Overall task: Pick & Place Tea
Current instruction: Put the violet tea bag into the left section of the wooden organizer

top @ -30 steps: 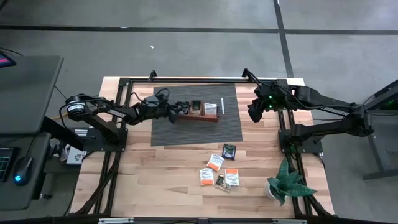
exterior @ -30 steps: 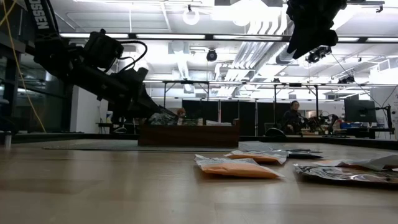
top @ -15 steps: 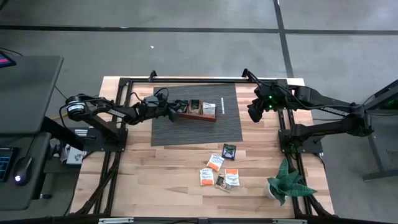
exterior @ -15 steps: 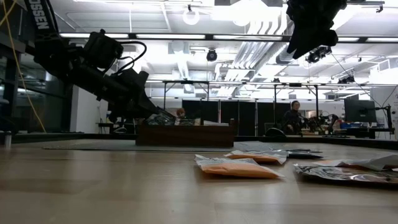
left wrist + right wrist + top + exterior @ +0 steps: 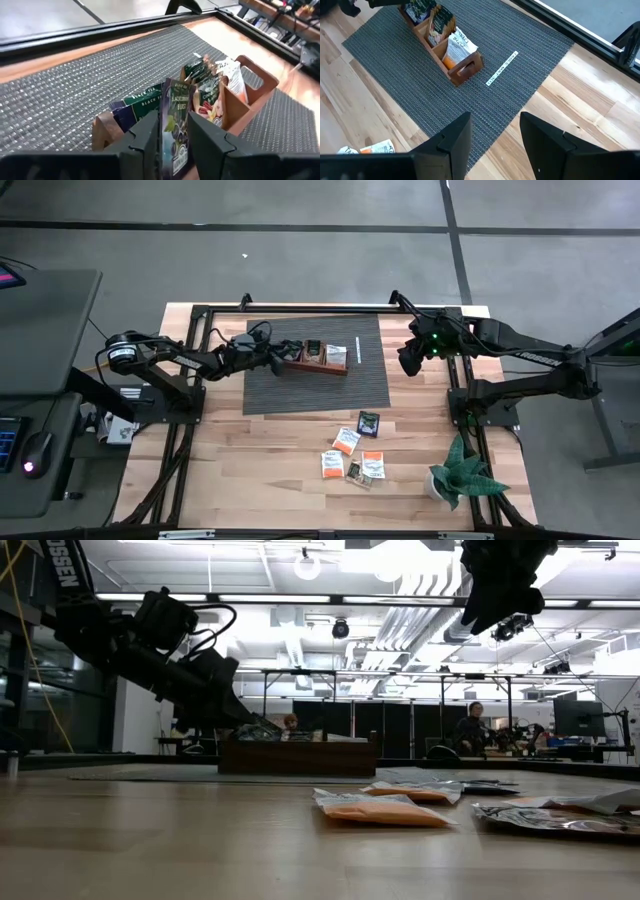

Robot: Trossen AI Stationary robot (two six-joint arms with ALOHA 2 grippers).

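Your left end effector pinches a dark sachet upright between its fingers, right at the near end compartment of the wooden tray, which sits on the grey woven mat. Whether the sachet's lower edge is already seated in that compartment cannot be told.

The tray already holds tea: dark green packets in the end by your end effector, mixed ones in the middle, and an orange-and-white one at the far end.

Still left for you on the bare worktop, well apart from the tray, is a loose cluster of orange-and-white sachets and a dark one.

Your right end effector waits spread and empty, raised near the mat's right edge. By this look, you're roughly midway.
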